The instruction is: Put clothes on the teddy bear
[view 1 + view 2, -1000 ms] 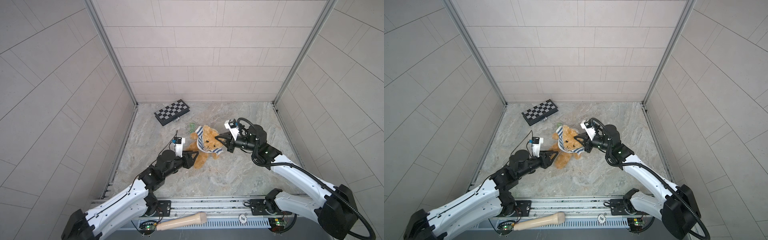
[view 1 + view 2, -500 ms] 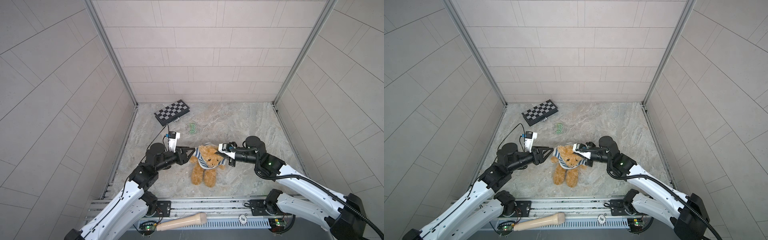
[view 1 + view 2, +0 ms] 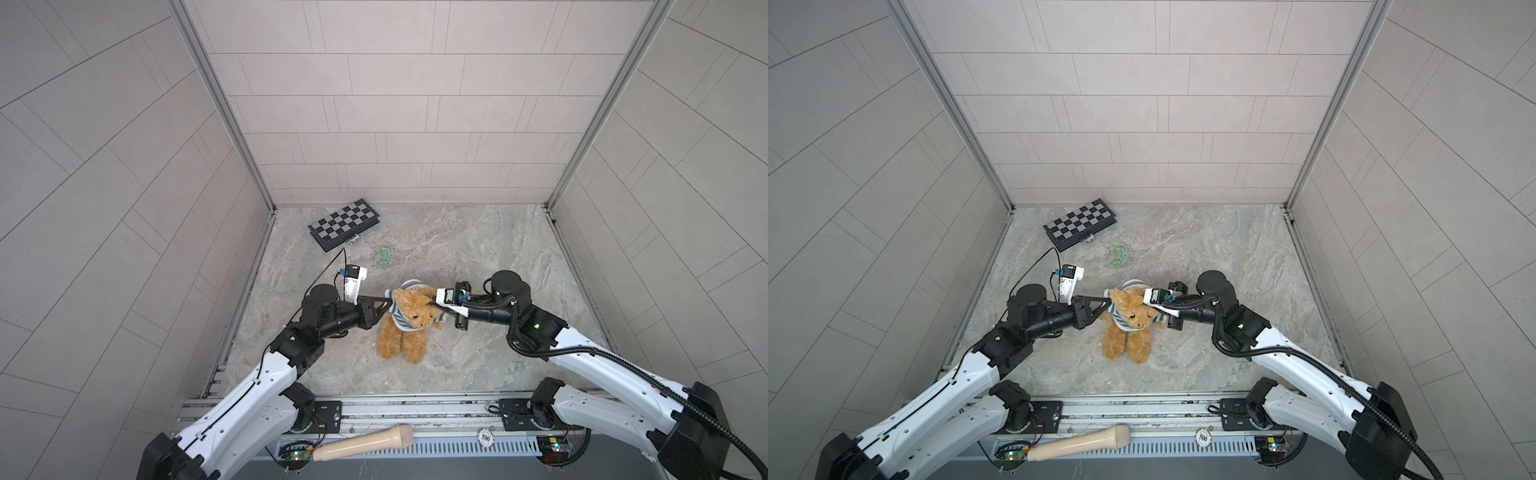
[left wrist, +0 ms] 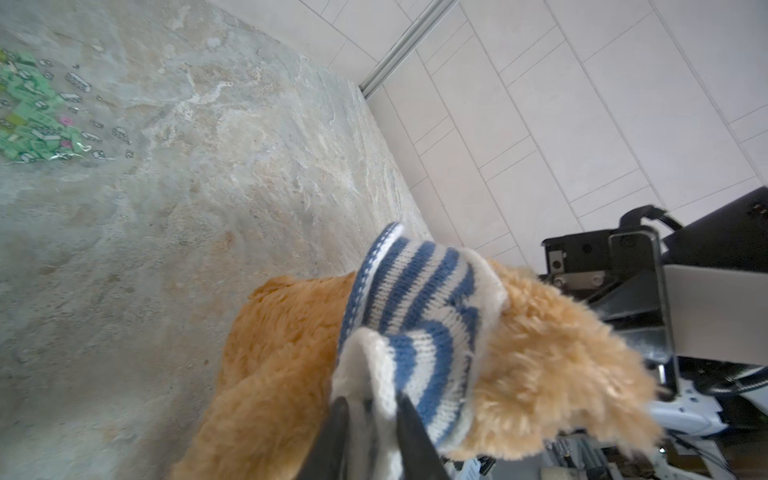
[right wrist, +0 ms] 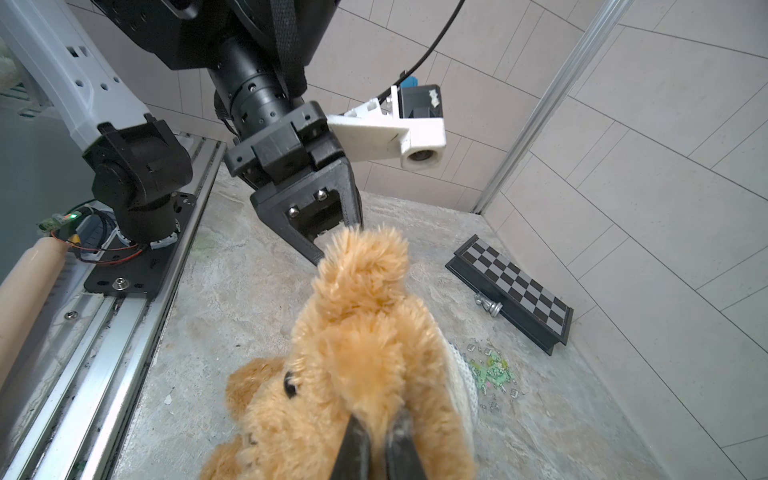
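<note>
The teddy bear [image 3: 409,328] is held up between the two arms over the front half of the stone-patterned table [image 3: 478,257], about midway between its left and right edges, legs pointing toward the front edge; whether the feet rest on the surface I cannot tell. A blue-and-white striped sweater [image 4: 415,316] sits bunched around its neck and shoulders, not down over the belly. The left gripper [image 4: 370,399] is pinched on a thin fold of the white hem, and the right gripper [image 5: 376,415] is clamped on a tuft of fur at the bear's head. Both holds look shallow, and that is the main risk. A tug on the hem could pull the knit out of the jaws. It could also drag the whole bear sideways, since plush fur gives little purchase and may slide free of the right jaws. If the bear twists, the sweater may ride up over the ears instead of down the body, or catch on a stubby arm that has not found its sleeve. The two grippers also work close together across the head, so a careless pull could knock them together.
</note>
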